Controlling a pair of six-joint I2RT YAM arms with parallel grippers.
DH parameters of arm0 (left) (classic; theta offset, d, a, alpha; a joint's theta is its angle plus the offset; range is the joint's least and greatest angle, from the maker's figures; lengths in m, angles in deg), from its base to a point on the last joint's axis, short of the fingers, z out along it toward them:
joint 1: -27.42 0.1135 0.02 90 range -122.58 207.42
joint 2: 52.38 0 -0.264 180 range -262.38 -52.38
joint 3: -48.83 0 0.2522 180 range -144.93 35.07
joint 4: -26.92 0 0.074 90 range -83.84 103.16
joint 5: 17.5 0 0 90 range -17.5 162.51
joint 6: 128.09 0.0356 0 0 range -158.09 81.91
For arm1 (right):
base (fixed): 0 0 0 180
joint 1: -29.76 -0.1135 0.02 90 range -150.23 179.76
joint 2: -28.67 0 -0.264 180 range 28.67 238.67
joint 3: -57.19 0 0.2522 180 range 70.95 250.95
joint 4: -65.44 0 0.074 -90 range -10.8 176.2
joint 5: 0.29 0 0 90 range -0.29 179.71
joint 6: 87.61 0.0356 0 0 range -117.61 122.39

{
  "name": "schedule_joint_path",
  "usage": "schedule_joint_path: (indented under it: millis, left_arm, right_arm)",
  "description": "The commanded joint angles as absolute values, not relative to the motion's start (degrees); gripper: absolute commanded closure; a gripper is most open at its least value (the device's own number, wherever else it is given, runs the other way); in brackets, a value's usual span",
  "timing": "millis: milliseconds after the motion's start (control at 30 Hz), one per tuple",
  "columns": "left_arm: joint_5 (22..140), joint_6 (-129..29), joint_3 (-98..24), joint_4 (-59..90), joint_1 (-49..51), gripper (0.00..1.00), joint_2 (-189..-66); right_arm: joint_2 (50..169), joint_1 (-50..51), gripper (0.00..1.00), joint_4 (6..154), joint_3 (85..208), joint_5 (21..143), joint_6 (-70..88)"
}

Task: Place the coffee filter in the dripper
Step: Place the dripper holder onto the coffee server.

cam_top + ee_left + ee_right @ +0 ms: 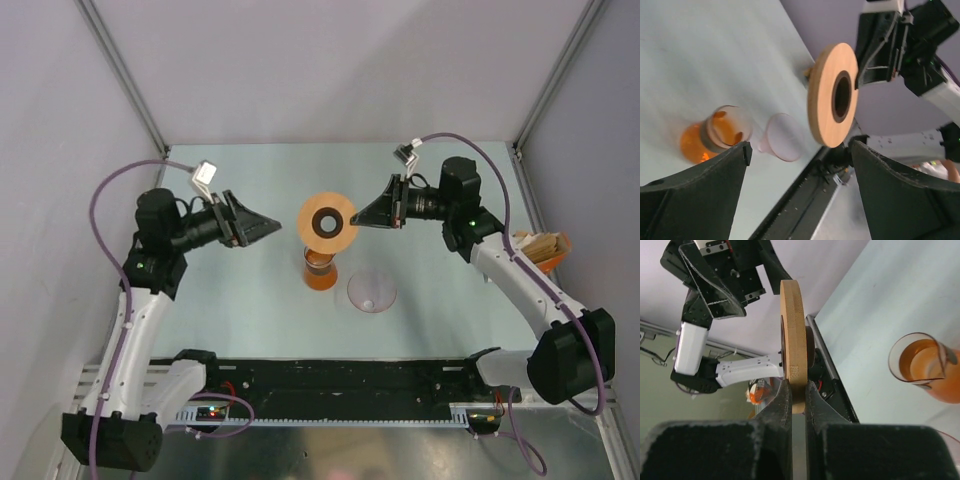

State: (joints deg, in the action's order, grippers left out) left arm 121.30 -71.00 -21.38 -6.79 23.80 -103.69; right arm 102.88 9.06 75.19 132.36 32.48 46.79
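Right claw (365, 213) pinches a wooden ring (328, 224) above the bench (250, 310); left claw (262, 228) gapes empty.
At the bench's 3 o'clock edge, a tan-and-white paper stack (540, 245) is half hidden behind the right arm, and no single sheet can be told apart. The left claw's fingers stand wide at 9 o'clock of the ring, touching nothing. The right claw is clamped on the ring's rim from 3 o'clock. The orange glass (320, 272) stands at the ring's 6 o'clock, its top partly covered from overhead. The dripper (371, 292), a faint clear funnel, lies on the bench at the glass's 4 o'clock; its tilt is unclear.
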Motion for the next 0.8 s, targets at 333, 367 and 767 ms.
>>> schedule_joint_path:
  millis: [333, 367, 767]
  left_arm:
    - [127.4, -87.7, -10.3, 21.3, 15.4, 0.40, -105.5]
    - [127.4, -87.7, -9.9, 21.5, 15.1, 0.40, -105.6]
    - [126.4, -88.8, -6.5, 25.2, 14.6, 0.94, -108.2]
  right_arm:
    - [104.8, 5.0, 1.00, 73.3, 134.7, 29.9, 47.9]
    - [105.0, 5.0, 1.00, 72.8, 134.5, 29.7, 48.3]
    - [109.0, 4.4, 1.00, 72.0, 133.6, 30.3, 49.3]
